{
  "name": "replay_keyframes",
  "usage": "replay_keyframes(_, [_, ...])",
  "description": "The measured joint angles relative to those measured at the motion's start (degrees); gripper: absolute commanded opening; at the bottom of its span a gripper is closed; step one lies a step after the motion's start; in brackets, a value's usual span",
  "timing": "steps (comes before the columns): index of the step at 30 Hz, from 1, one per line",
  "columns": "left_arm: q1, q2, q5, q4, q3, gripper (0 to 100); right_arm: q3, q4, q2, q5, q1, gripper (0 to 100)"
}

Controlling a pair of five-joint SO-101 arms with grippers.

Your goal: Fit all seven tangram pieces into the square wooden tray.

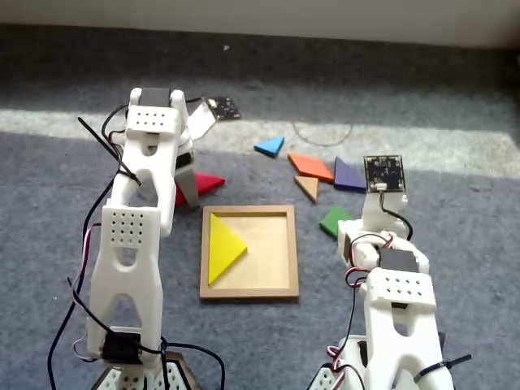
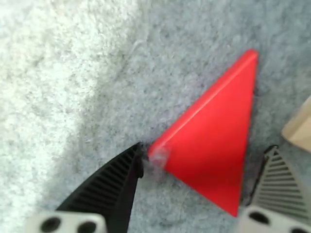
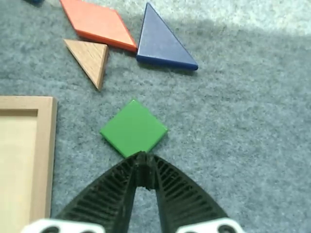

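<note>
Pieces of a tangram lie on a grey, carpet-covered table around a square wooden tray at the centre of the high view. A yellow triangle already sits in the tray's left half, and six pieces lie outside it. The left arm stretches up the left side of the frame. The left gripper is spread wide and straddles the red triangle, which lies flat just off the tray's upper left corner. Its wrist camera shows the dark finger against the triangle's square corner. The pale finger stands just clear of the long edge on the opposite side. That long edge therefore runs across the line of closing, and one sharp tip points away from the gripper. A squeeze would probably press corner against edge, a hold that could let the piece twist. From there the tray lies toward the lower right of the high view, a short carry. This arm is far nearer to the red piece than the other. The right gripper is closed on nothing, its tips at the near corner of the green square. That square sits diamond-wise just right of the tray. Above the tray, toward the upper right, lie a small blue triangle, an orange parallelogram, a purple triangle and a small wooden triangle.
</note>
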Motion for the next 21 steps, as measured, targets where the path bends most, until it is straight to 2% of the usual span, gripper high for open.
replay_keyframes(21, [0.9, 0.0, -0.7, -0.6, 0.0, 37, 0.0, 0.0, 0.0, 0.0, 0.0, 1.1])
